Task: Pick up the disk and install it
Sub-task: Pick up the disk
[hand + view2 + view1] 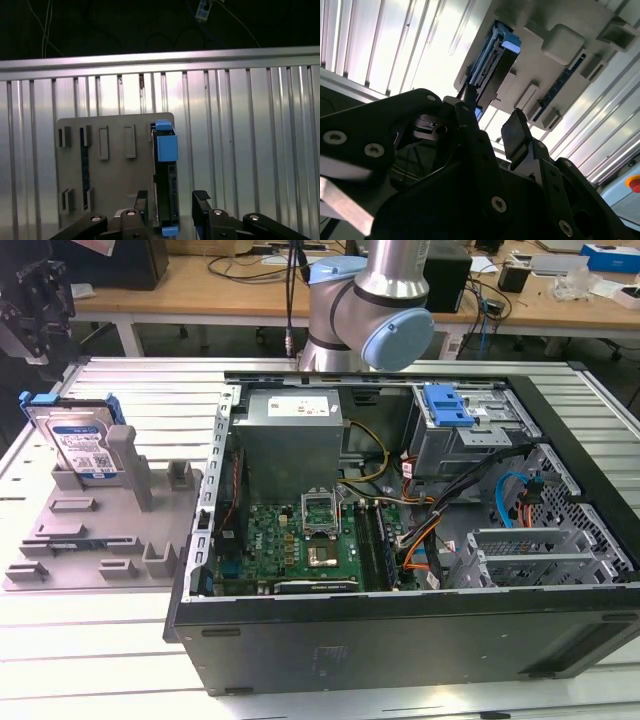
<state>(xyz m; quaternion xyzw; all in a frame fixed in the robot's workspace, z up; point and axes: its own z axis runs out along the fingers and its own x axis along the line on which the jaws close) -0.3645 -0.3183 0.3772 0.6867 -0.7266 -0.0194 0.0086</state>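
The gripper [170, 200], jaws apart and empty, hangs above the disk [165, 190], standing on edge in a grey holder [110, 175]. Alignment seems roughly centred; if off, a fingertip [201, 197] could strike the blue frame [166, 147] and tilt or jam the disk.

The disk [72, 432] was silver-grey metal with a glossy label [88, 452] and a blue plastic frame [42, 400]; its holder [100, 532] was matt grey plastic. The desk [90, 660] was ribbed, shiny metal, and the pincer [171, 202] matt black.
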